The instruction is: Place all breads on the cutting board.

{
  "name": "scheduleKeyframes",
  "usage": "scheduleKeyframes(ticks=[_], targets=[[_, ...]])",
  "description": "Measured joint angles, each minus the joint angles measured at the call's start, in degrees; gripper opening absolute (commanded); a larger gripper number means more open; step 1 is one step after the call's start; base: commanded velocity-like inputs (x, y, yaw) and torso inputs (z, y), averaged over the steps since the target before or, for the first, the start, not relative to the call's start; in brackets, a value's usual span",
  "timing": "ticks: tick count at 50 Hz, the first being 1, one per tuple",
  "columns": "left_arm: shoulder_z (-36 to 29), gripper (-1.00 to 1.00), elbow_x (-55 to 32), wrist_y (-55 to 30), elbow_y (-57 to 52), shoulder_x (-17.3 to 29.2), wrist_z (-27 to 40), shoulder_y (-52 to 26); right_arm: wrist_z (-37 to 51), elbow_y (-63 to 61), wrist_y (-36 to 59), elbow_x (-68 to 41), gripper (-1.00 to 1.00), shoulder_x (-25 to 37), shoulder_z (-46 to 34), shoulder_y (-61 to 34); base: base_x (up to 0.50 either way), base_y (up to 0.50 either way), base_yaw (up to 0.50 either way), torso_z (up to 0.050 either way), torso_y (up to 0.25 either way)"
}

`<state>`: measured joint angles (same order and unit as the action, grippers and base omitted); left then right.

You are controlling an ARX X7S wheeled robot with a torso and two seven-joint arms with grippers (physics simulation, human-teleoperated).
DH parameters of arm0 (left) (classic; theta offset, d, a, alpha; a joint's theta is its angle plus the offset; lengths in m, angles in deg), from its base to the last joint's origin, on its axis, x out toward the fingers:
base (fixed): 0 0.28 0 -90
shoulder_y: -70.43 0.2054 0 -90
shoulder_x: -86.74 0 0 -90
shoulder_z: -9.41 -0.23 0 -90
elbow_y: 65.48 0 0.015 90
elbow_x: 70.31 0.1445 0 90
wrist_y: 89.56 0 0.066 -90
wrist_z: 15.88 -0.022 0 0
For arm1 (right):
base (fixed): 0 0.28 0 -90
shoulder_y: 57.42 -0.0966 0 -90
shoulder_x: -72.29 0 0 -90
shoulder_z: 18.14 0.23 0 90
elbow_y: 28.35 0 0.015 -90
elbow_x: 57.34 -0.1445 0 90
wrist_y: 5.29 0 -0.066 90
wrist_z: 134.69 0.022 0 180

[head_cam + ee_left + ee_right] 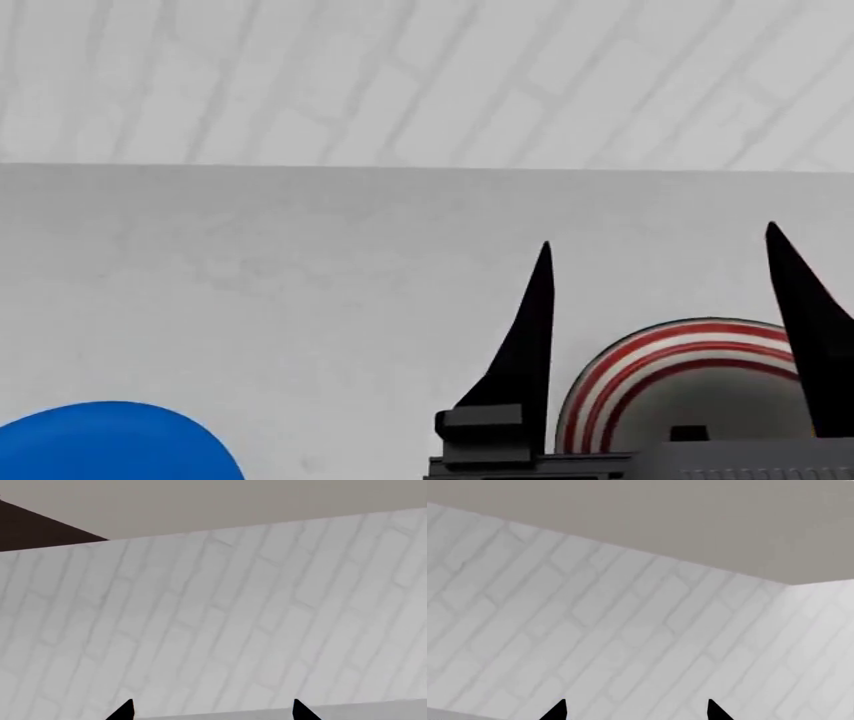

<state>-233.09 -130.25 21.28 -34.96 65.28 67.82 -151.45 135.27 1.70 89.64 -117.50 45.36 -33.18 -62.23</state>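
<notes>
Neither bread nor the cutting board shows in any view. My right gripper [658, 240] is raised in front of the head camera. Its two black fingers stand wide apart and hold nothing. In the right wrist view the gripper [636, 709] faces the white brick wall, with only its fingertips [558, 711] showing. My left gripper [212, 709] is out of the head view. In its wrist view the tips are wide apart and empty, and point at the wall above the table's far edge.
A round blue plate [114, 442] lies on the white table [267, 280] at the near left. A dark bowl with red and white stripes [674, 385] sits behind the right gripper. A white brick wall [427, 80] backs the table.
</notes>
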Motion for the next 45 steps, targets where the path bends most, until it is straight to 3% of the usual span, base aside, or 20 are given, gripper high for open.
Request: scheduleKeyframes(ticks=[5,10,18,29,37,45], targets=[[1.16,1.0,-2.1,-1.72,-0.17,-0.23,-1.77,-1.07,-0.01,-0.01,0.12,-0.12,1.0,-0.03,0.6,0.79,0.0,0.0,0.0,0.0,0.0],[8.03,1.0,-8.93,-8.06,0.24,0.82,-7.62,-1.78,-0.03,-0.01,-0.77,0.38,1.0,0.57,-0.18,0.94,0.0,0.0,0.0,0.0,0.002],[23.97,1.0,-24.21,-23.56,3.24,1.53,-21.52,-2.23,-0.03,-0.02,-3.05,1.79,1.0,2.22,-2.98,0.25,0.0,0.0,0.0,0.0,0.0],[39.62,1.0,-40.44,-45.48,10.91,0.85,-43.67,-2.31,-0.09,0.11,-4.07,3.15,1.0,3.54,-2.47,2.8,0.0,0.0,0.0,0.0,0.0],[46.89,1.0,-46.82,-58.6,16.13,-0.79,-55.68,-2.09,-0.33,0.31,-4.22,4.18,1.0,4.2,-0.36,6.1,0.0,0.0,0.0,0.0,0.0],[51.53,1.0,-51.2,-68.25,18.93,-2.44,-62.27,-1.35,-0.64,0.51,-4.43,5.18,1.0,4.78,0.95,8.69,0.0,0.0,0.0,0.0,0.0]])
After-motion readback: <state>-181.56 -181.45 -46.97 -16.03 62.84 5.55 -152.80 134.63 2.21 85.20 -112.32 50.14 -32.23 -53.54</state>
